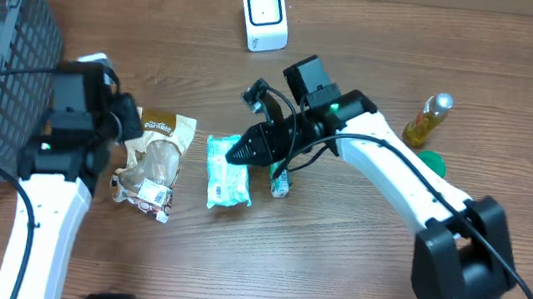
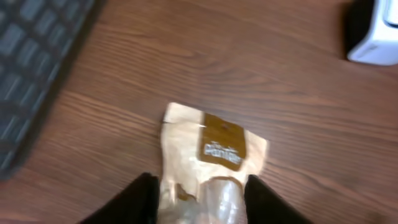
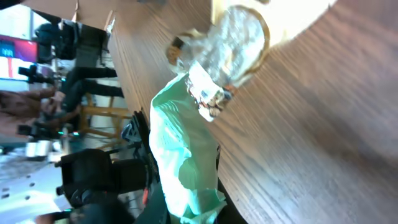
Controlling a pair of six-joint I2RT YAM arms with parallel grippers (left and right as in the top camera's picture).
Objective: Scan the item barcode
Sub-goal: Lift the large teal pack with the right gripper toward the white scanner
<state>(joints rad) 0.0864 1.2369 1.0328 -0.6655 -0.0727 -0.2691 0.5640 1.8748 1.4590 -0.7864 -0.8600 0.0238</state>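
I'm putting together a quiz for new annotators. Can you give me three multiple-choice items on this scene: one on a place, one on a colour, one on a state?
1. Where on the table is the white scanner?
A. At the near edge
B. At the far edge
C. Hanging off one side

2. What colour is the packet pinched by the right gripper?
A. Red
B. Blue
C. Green

3. How do the jaws of the left gripper stand?
A. Apart, either side of the beige packet
B. Shut on nothing
C. Out of view

Answers:
1 B: the overhead view shows it opposite the arms' bases.
2 C: the right wrist view shows green film at the fingers.
3 A: the left wrist view shows a finger on each side of the packet.
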